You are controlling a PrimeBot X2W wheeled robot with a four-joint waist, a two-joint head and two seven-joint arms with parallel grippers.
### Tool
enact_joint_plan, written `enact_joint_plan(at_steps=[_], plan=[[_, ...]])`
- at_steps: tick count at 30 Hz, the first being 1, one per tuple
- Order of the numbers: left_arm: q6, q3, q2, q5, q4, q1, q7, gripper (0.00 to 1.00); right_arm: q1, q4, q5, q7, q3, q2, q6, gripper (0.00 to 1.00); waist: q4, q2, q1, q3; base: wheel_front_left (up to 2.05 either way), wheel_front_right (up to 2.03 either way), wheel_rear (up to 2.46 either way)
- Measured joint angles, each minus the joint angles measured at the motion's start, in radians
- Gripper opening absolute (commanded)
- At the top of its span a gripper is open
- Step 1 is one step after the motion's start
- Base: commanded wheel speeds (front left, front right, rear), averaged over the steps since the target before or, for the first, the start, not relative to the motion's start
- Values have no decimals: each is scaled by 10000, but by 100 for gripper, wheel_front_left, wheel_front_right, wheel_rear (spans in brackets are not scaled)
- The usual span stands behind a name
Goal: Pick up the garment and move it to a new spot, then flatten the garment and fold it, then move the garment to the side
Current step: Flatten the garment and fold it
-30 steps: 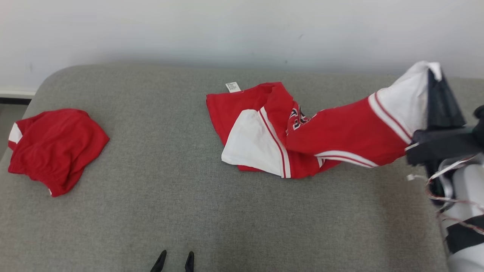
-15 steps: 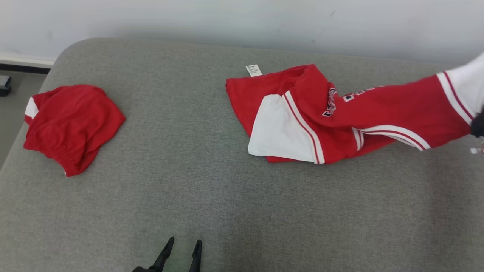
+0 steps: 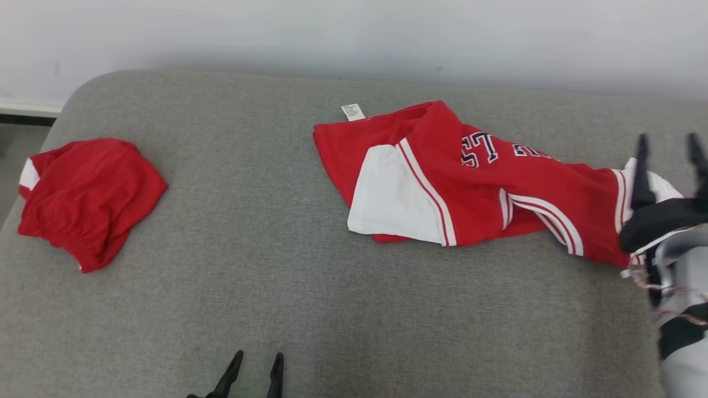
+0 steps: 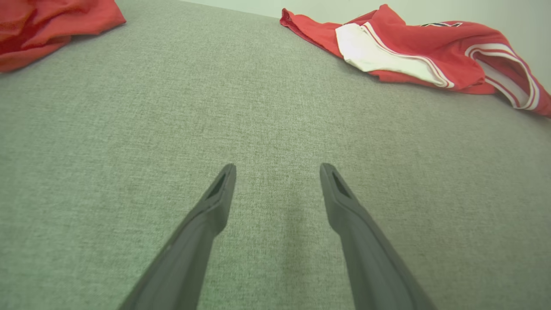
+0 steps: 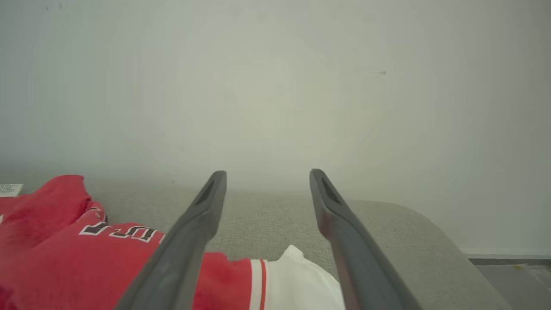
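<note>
- Snagging looks like the nearest risk: the right gripper [image 3: 667,142] hangs with its fingers spread directly over the white end of the red-and-white sports garment [image 3: 459,188]. If a fingertip catches that loose hem, it could drag the cloth along with it.
- Sliding off is a second risk. In the right wrist view, the garment's white end [image 5: 297,280] lies near the rounded corner of the grey fabric cushion [image 5: 387,232], and a small tug that way could tip it over the edge.
- Flattening may also go badly. The garment lies rumpled, from the upper centre of the head view to its right edge. One red layer with dark lettering is folded over a white side panel, and a care label [image 3: 353,112] sticks out at its top left corner. Pressing it down as it lies would probably set those creases in.
- Mixing up targets is possible, since a second red garment [image 3: 88,199] sits bunched at the left edge of the head view, well apart from the first.
- Right arm: it enters from the right edge of the head view with its pale forearm low. Its dark fingers point up the frame toward the white wall [image 3: 354,38]. The jaws are released and hold nothing, and the right wrist view shows wall, cushion and the garment's red-and-white end between them.
- Left arm: the left gripper [image 3: 259,358] rests at the bottom centre of the head view, fingers pointing up the frame. Its jaws are parted and empty over bare cushion, well apart from both garments, as the left wrist view confirms.
</note>
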Motion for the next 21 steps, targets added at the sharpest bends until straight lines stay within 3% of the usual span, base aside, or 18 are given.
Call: enact_joint_plan(at_steps=[11,21], plan=[[0,-167,0,-4,-92,-36,0,100,1375,-1097,1241,-21,3076,548,0,100,-336,-1,0,-164,0,0,0],[0,-416,0,-178,-109,-92,0,100,843,-792,2573,-23,6780,798,0,100,112,-1,0,-2,0,0,0]])
